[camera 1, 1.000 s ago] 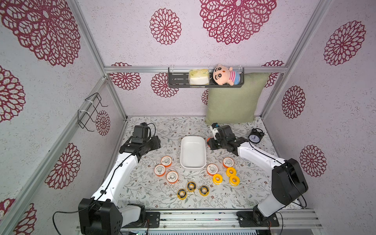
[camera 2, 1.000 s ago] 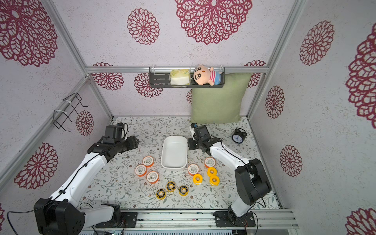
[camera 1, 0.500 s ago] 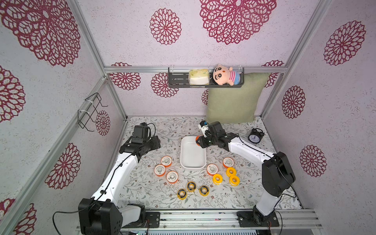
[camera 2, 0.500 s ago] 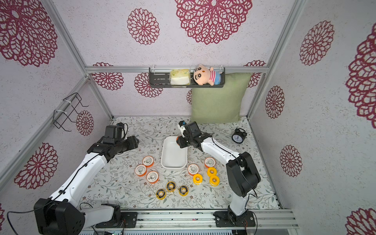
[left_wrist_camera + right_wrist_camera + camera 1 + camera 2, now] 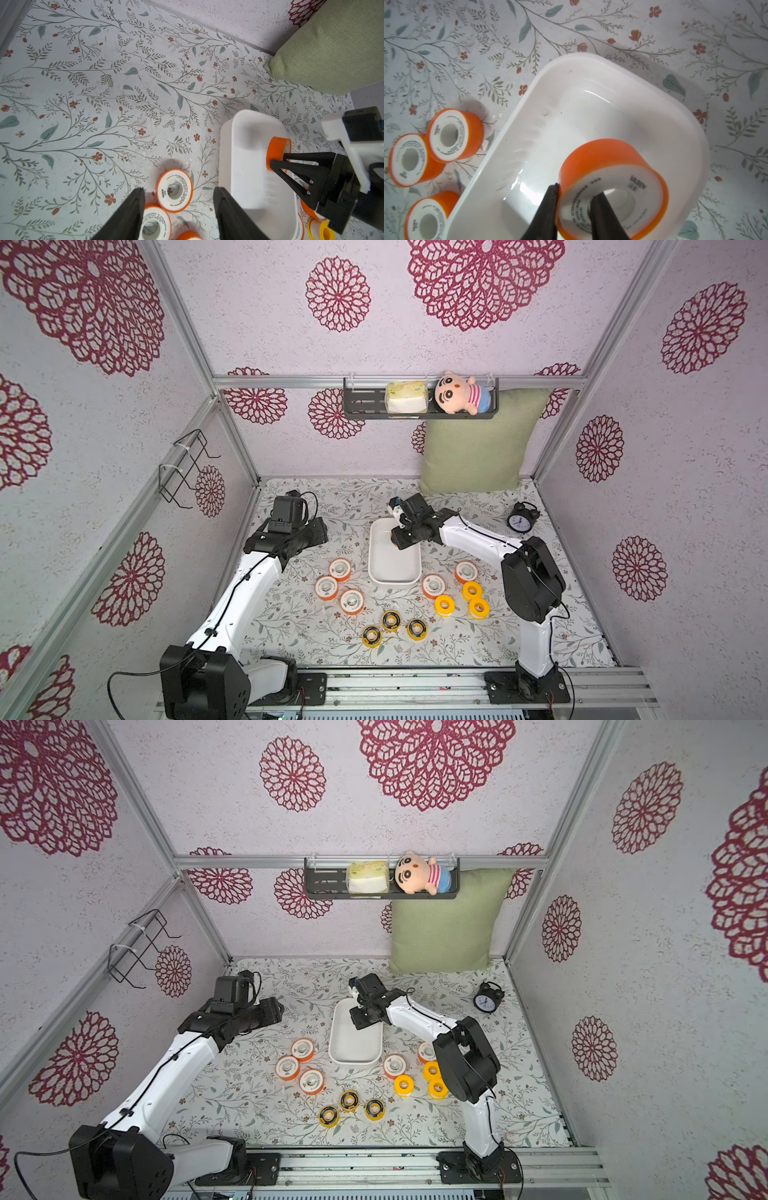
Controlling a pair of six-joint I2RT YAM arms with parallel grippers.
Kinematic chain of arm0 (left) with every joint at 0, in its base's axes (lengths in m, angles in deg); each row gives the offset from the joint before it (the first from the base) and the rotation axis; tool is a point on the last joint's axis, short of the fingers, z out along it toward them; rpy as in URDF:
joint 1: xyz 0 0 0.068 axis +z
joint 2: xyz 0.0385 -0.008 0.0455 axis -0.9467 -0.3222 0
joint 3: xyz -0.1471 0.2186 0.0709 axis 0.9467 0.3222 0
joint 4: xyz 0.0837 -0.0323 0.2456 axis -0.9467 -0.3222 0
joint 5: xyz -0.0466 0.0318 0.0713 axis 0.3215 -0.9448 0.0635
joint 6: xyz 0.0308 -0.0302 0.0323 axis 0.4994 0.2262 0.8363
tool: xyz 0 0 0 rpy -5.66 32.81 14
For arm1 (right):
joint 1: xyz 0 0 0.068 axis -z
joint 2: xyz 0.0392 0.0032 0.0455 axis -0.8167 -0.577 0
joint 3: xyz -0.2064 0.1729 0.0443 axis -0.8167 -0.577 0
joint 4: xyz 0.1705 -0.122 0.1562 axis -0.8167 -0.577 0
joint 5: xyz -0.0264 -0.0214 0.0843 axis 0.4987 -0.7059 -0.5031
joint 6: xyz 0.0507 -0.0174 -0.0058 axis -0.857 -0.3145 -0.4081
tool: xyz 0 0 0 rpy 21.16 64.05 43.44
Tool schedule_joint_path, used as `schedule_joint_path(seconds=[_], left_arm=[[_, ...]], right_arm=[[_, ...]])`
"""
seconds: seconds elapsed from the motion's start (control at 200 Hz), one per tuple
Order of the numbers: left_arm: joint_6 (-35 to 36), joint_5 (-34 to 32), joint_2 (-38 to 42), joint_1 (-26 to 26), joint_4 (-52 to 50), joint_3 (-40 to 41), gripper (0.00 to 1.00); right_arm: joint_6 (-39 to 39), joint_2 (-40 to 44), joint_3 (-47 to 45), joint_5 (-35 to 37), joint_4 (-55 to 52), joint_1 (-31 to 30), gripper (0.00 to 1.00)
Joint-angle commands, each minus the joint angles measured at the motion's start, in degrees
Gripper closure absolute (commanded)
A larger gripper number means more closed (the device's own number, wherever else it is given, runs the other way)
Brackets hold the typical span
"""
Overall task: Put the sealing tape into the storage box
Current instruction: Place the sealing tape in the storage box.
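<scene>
Right gripper (image 5: 575, 192): closed narrow on the wall of an orange roll (image 5: 610, 158) of sealing tape. One finger sits inside the centre hole, the other presses on the orange outer band.
Held roll position: over the inside of the storage box (image 5: 571, 68), toward the end farthest from the arm bases. It is tilted, with its white face toward the wrist camera. Contact with the box floor cannot be determined.
Left gripper (image 5: 178, 190): jaws wide apart with nothing between them. It hovers above the table, left of the box.
Storage box placement: the white tub stands mid-table on the floral table cover (image 5: 299, 626).
Left orange group (image 5: 340, 569): three rolls lying flat, white faces up, close together, just beside the box's left long side.
Right orange pair (image 5: 433, 586): two rolls lying flat near the box's near right corner.
Yellow rolls (image 5: 444, 605): three, flat, clustered just beside the right orange pair.
Black-faced yellow rolls (image 5: 391, 620): three in a shallow arc on the table, on the arm-base side of the box.
Surroundings: a green cushion (image 5: 473, 448) leans on the back wall and an alarm clock (image 5: 518, 521) stands at the table's right. A black wall shelf (image 5: 361, 400) carries a plush doll (image 5: 457, 393).
</scene>
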Motion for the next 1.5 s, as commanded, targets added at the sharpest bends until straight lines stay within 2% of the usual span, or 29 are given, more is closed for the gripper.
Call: schedule_joint_path(seconds=[0.0, 1.131, 1.496], left_arm=[[0.88, -0.35, 0.81, 0.25, 0.73, 0.08, 0.40], [0.88, -0.52, 0.73, 0.30, 0.64, 0.30, 0.40], [0.96, -0.71, 0.73, 0.25, 0.64, 0.33, 0.40]], right_arm=[[1.17, -0.63, 2.92, 3.84, -2.51, -0.55, 0.76], [0.21, -11.59, 12.87, 13.10, -7.82, -1.45, 0.74], [-0.37, -14.26, 15.36, 14.20, -9.06, -1.36, 0.62]])
